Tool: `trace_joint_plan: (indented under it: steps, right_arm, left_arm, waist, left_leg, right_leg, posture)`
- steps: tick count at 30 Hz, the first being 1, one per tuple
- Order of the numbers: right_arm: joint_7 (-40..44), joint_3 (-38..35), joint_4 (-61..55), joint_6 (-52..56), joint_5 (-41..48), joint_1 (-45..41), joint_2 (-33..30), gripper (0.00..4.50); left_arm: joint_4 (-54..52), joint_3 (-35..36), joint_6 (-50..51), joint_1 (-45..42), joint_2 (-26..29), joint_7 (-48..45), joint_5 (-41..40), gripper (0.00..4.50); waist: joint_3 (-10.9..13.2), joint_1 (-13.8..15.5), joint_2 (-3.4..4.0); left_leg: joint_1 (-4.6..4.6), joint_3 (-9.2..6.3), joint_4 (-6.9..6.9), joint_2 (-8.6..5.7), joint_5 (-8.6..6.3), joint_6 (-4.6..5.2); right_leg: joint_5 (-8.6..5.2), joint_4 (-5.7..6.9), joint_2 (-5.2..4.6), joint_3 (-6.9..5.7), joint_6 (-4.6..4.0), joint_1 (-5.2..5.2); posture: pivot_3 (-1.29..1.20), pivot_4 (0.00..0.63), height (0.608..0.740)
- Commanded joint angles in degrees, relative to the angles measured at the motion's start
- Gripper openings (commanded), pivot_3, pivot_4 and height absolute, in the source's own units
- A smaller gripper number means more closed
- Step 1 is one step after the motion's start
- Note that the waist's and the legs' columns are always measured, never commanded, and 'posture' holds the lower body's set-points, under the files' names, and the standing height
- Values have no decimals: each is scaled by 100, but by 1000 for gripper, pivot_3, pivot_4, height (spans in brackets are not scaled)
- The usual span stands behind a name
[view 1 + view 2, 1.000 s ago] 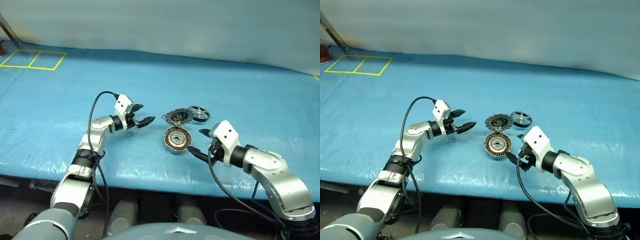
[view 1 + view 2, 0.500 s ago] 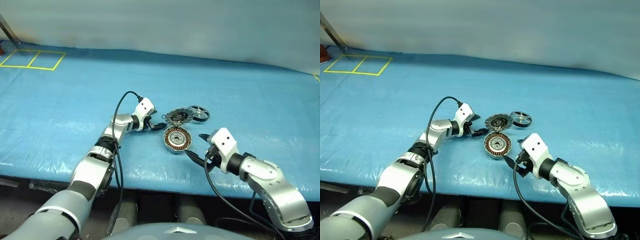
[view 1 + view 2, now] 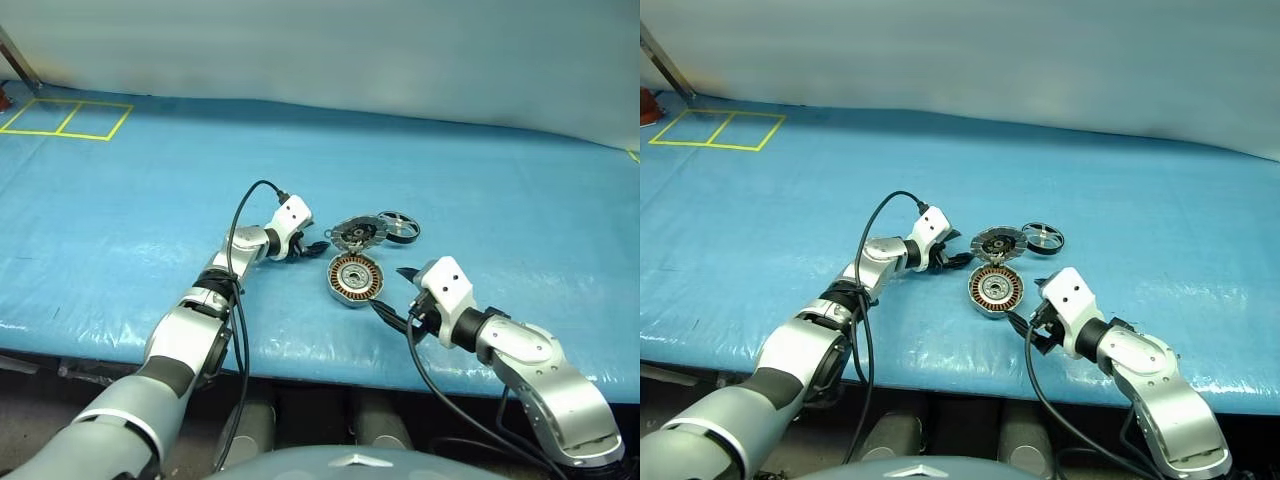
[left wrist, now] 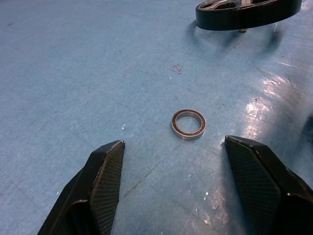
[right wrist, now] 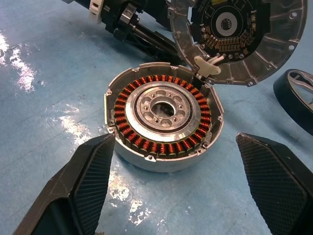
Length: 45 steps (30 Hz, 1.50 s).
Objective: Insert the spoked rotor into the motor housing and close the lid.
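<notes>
Sitting on the blue sheet (image 3: 130, 210) near table centre: housing (image 3: 354, 279), open side up, copper windings ringing a silver hub. Lid (image 3: 358, 233) is at its 12 o'clock, edges touching, tilted up against the housing's far rim with a small white tab at the joint; the right wrist view shows its inner face with a dark centre and ribbed grey rim. Rotor (image 3: 398, 226) lies at the lid's 3 o'clock, just beside it, flat on the sheet, apart from the housing. Nothing sits in the housing.

Left gripper (image 3: 311, 250) is at the housing's 10 o'clock, low over the sheet, tips pointing toward the lid's left edge. Jaws are spread, holding nothing. In the left wrist view a small bearing ring (image 4: 189, 124), dark with a silvery rim, lies flat on the sheet ahead of and between the two fingers (image 4: 105, 178), touching neither. The rotor's black rim (image 4: 247, 13) shows beyond it, well apart.

Right gripper (image 3: 393, 297) is at the housing's 4 o'clock, near its right rim, not touching. Jaws are wide apart and empty. In the right wrist view the housing (image 5: 164, 120) sits ahead of the two fingers (image 5: 93, 171) with a clear gap only on the right, the left finger's tip right at its lower-left edge, and the left gripper's black tips (image 5: 142, 41) reach in beside the lid (image 5: 239, 34).

Yellow tape squares (image 3: 65, 119) at the sheet's far left corner, roughly 10 o'clock from the parts, well apart.
</notes>
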Motion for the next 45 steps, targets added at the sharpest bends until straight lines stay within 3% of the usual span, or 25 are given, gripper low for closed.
trace_joint_plan:
  steps: [1,21,30,31,39,45]
  right_arm:
    - [-35,-14,-100,-140,3,-66,-19,4193]
    - [-195,77,-147,-183,-21,11,17,4193]
    - [-236,59,-142,-204,-26,3,20,4193]
    - [-235,66,-127,-206,-29,-20,21,4193]
    - [-225,129,32,-272,-59,-108,74,4193]
    - [-143,-20,177,-377,75,31,125,4193]
  left_arm:
    - [185,-22,14,-124,-83,80,140,3559]
    - [532,9,104,-383,-357,471,315,3559]
    - [532,20,163,-320,-300,243,327,805]
    - [532,16,177,-322,-285,279,348,665]
    - [420,61,56,-225,-107,192,313,670]
    - [-323,194,-404,125,614,-1118,-19,670]
  waist:
    - [0,2,0]
    - [0,5,-1]
    - [0,-4,-1]
    - [0,-4,-1]
    - [0,-22,-1]
    - [0,-84,1]
  left_leg:
    - [0,0,1,0,0,0]
    - [1,-2,6,-3,0,0]
    - [2,-2,5,-2,0,0]
    - [2,-2,5,-2,0,0]
    - [4,-1,5,-1,0,0]
    - [4,1,-4,2,0,0]
  right_leg:
    - [0,0,0,0,0,1]
    - [3,0,-1,0,6,5]
    - [3,0,-1,0,6,5]
    - [3,0,-1,0,6,5]
    - [3,1,-1,0,6,5]
    - [2,2,1,1,3,-2]
  posture:
    - [0,150,740]
    - [0,150,740]
    - [0,150,740]
    - [0,150,740]
    - [0,150,740]
    - [0,150,740]
